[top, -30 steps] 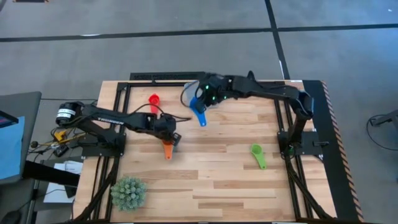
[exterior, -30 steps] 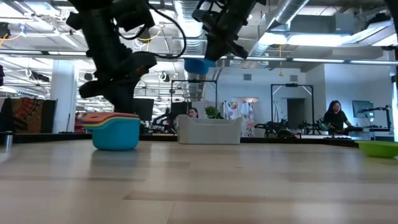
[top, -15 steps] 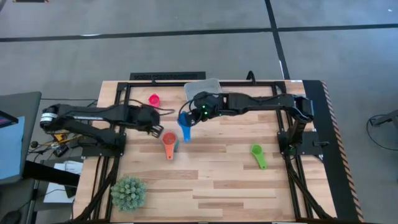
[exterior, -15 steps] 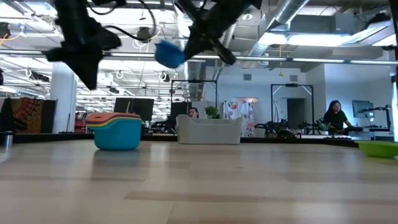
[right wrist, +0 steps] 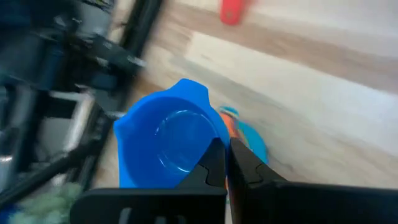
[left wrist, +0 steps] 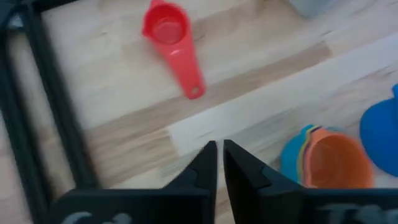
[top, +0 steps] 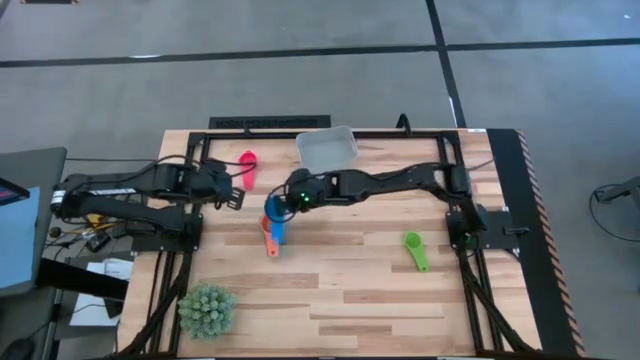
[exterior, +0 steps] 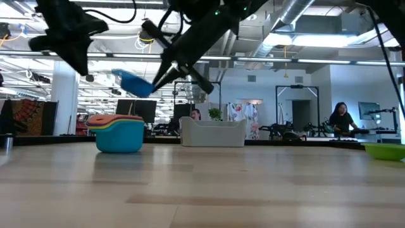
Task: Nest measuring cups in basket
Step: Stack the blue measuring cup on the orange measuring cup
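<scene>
A blue cup point(top: 274, 211) hangs tilted in the air, just over a stack of cups point(exterior: 118, 133) with the orange cup point(left wrist: 334, 157) on top. A red cup point(top: 247, 162) lies alone near the basket point(top: 327, 149). A green cup point(top: 414, 248) lies well apart.

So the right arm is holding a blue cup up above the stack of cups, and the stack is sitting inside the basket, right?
Not quite. The right gripper does hold the blue cup above the stack, but the high view shows the stack on the bare table, apart from the basket.
</scene>
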`<action>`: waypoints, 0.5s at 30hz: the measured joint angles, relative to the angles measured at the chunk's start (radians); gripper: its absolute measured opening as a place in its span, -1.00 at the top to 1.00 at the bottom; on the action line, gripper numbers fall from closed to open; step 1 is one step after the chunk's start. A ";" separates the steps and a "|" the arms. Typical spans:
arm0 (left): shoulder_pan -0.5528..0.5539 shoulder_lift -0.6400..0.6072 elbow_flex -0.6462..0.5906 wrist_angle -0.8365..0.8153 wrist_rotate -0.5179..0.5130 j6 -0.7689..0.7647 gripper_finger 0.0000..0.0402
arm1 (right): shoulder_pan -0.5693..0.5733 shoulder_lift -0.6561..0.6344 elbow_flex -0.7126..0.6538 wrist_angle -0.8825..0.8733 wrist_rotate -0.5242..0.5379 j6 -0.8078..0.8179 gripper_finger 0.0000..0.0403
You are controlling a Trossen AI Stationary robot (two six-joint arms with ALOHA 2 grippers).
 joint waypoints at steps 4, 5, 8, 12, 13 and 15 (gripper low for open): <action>-0.001 -0.010 0.000 -0.025 0.007 0.000 0.81 | 0.007 0.045 0.033 -0.011 -0.005 0.017 0.97; -0.001 -0.010 0.000 -0.026 0.008 -0.001 0.78 | 0.010 0.054 0.041 -0.007 -0.005 0.019 0.97; 0.000 -0.015 0.000 -0.034 0.010 0.001 0.69 | 0.012 0.060 0.046 -0.013 -0.005 0.019 0.97; 0.000 -0.014 0.000 -0.025 0.010 0.014 0.59 | 0.015 0.083 0.044 -0.019 -0.008 0.018 0.97; -0.001 -0.015 0.000 -0.025 0.010 0.017 0.57 | 0.016 0.085 0.044 -0.014 -0.013 0.018 0.97; 0.000 -0.013 0.000 -0.025 0.010 0.017 0.53 | 0.019 0.098 0.049 0.007 -0.018 0.018 0.95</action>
